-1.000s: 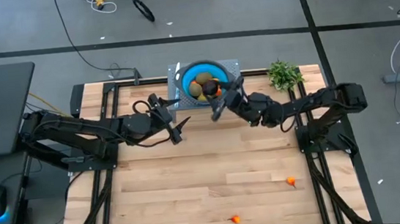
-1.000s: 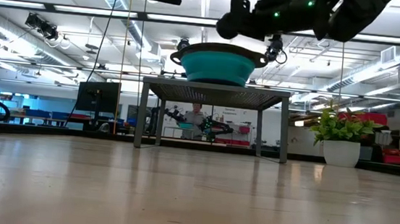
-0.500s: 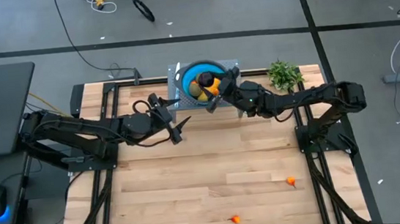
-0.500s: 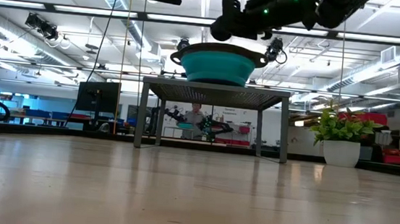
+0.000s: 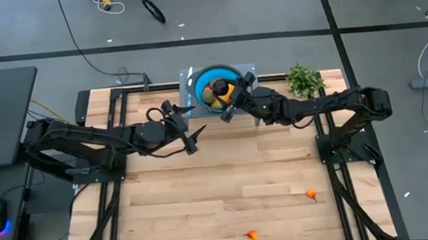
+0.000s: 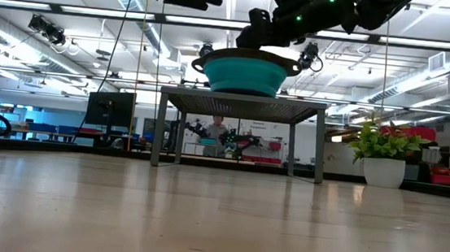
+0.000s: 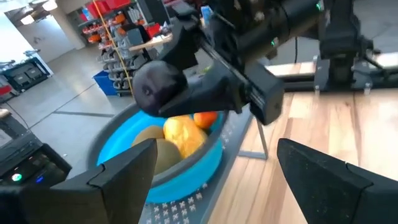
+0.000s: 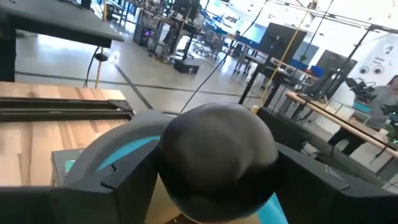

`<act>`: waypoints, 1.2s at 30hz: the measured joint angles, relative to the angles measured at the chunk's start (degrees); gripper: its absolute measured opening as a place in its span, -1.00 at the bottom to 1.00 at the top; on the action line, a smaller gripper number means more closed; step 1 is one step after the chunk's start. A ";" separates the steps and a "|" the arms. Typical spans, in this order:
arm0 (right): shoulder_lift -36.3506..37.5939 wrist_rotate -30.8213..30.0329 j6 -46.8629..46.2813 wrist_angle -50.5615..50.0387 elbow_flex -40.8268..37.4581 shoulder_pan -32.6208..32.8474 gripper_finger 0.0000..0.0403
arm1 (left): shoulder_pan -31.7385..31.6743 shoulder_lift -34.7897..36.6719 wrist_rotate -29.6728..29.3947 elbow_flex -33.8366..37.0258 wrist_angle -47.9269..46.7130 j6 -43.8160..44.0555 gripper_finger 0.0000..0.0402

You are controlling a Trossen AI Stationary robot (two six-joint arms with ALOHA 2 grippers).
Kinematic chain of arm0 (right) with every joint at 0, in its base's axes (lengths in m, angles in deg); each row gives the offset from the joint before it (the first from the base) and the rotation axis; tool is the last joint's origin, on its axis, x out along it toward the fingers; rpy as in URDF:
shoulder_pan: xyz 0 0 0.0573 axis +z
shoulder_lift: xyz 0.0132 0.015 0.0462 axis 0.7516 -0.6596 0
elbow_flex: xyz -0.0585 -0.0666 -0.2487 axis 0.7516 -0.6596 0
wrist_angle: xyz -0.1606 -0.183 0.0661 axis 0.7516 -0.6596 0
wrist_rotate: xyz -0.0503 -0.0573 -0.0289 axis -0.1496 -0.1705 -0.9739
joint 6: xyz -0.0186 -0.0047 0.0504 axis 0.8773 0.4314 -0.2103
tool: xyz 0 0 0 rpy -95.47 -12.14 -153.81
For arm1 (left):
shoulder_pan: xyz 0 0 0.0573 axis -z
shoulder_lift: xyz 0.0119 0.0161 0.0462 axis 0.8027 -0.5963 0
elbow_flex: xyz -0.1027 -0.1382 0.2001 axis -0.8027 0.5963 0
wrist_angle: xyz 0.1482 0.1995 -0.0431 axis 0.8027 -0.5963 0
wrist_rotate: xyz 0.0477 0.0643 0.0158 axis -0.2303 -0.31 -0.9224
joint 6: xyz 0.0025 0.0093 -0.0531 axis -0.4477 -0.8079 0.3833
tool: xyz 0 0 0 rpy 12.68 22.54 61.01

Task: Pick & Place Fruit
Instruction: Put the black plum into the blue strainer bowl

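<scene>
A blue bowl [image 5: 212,79] stands on a grey rack [image 6: 243,103] at the table's far edge. In it lie a yellow fruit [image 7: 185,134], olive-green fruits [image 7: 151,142] and an orange-red one [image 7: 206,118]. My right gripper [image 5: 231,102] hovers over the bowl's near rim, part open around the round black fruit [image 8: 217,155]. My left gripper [image 5: 184,132] waits open, left of and nearer than the bowl. Two tiny orange-red fruits [image 5: 311,194] [image 5: 250,234] rest on the wood near the front right. My right gripper pinches the black fruit [image 7: 160,90] between its two fingers [image 8: 118,180], one on each side of the ball. The fingers come from the table's right, slanting down. The fruit is lifted clear, just above the bowl's rim.
A leafy green plant in a white pot [image 5: 303,80] stands right of the bowl at the far edge. Dark frame rails [image 5: 119,192] run along both sides of the table. Bare wood [image 5: 227,174] fills the middle and near part.
My right gripper has carried the black fruit slightly toward the table's far edge, staying at the bowl's near-right rim, and has dipped slightly. It has stayed part open around the fruit.
</scene>
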 joint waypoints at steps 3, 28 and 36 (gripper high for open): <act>0.00 0.08 -1.45 -0.06 0.00 0.06 0.42 | -0.90 -0.88 1.27 -0.20 1.35 0.30 0.69; 0.15 -3.98 -4.60 -3.84 0.00 0.57 0.42 | -5.01 -3.82 1.19 -0.09 4.33 1.12 0.69; 0.17 3.25 -11.79 -4.18 0.04 -3.51 0.42 | -5.05 -5.24 2.56 -0.11 5.05 2.25 0.69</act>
